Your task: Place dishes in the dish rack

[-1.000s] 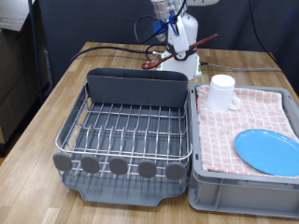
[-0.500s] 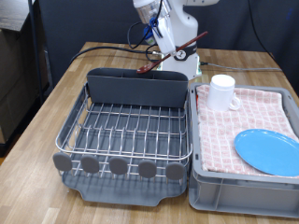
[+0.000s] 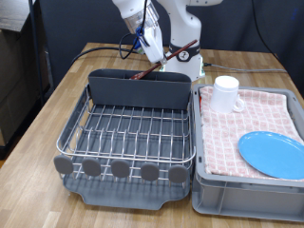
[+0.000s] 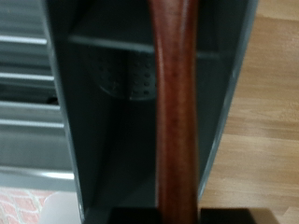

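Note:
My gripper (image 3: 155, 52) is shut on the dark-brown wooden spoon (image 3: 144, 70), which it holds tilted. The spoon's lower end is at the top of the tall grey back compartment (image 3: 141, 87) of the dish rack (image 3: 133, 135). In the wrist view the spoon (image 4: 174, 103) runs lengthwise over the open compartment (image 4: 103, 84). The white mug (image 3: 225, 93) and the light-blue plate (image 3: 274, 154) lie on the checked cloth to the exterior view's right. The wire rack holds no dishes.
The grey plastic crate (image 3: 214, 195), lined with red-and-white checked cloth (image 3: 249, 123), stands against the rack on the exterior view's right. Black cables (image 3: 104, 49) trail over the wooden table (image 3: 43, 123) behind the rack. A dark cabinet stands at the left.
My gripper has carried the spoon to the exterior view's left and lower, from behind the crate's corner to over the rack's back compartment. The mug and plate have not moved.

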Controlling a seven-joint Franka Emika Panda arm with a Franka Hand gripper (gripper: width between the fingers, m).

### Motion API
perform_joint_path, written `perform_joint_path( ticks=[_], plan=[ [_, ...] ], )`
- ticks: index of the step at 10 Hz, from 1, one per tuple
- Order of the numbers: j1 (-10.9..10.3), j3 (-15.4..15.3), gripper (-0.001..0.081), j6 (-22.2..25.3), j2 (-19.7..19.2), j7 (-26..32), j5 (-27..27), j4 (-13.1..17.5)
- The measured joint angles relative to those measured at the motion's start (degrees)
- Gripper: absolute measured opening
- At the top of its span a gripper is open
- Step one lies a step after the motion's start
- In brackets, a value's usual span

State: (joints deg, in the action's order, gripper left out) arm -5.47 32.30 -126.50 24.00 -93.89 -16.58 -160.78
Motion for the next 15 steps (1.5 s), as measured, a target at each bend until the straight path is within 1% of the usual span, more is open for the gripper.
perform_joint_path(
  ticks=[1,4,5,6,7,8,9,10,11,12,13,15],
  plan=[
    [0.0,0.6,0.0093,-0.7,-1.0,1.0,-0.5,0.1],
    [-0.2,0.8,0.0093,-3.4,-3.1,1.5,-1.1,0.1],
    [-0.2,0.7,0.0191,-4.1,-3.6,1.4,-1.1,0.1],
    [-0.2,0.6,0.0357,-4.4,-4.1,1.4,-1.1,0.1],
    [-0.2,0.6,0.0357,-4.8,-4.4,1.4,-1.2,0.1],
    [-0.2,0.4,0.0519,-5.2,-4.8,1.2,-1.2,0.1],
    [-0.1,-0.1,0.0519,-6.1,-5.1,0.5,-0.8,0.1],
    [0.1,-1.4,0.0679,-7.5,-5.3,-1.3,0.4,0.0],
    [0.7,-3.4,0.0679,-9.1,-5.4,-4.8,3.6,-0.1],
    [1.3,-5.7,0.0781,-9.9,-5.3,-8.9,6.5,-0.1],
    [1.8,-7.6,0.0798,-10.2,-5.0,-12.1,8.4,0.0],
    [3.1,-11.4,0.0802,-10.2,-3.6,-18.6,12.6,0.2]
  ],
)
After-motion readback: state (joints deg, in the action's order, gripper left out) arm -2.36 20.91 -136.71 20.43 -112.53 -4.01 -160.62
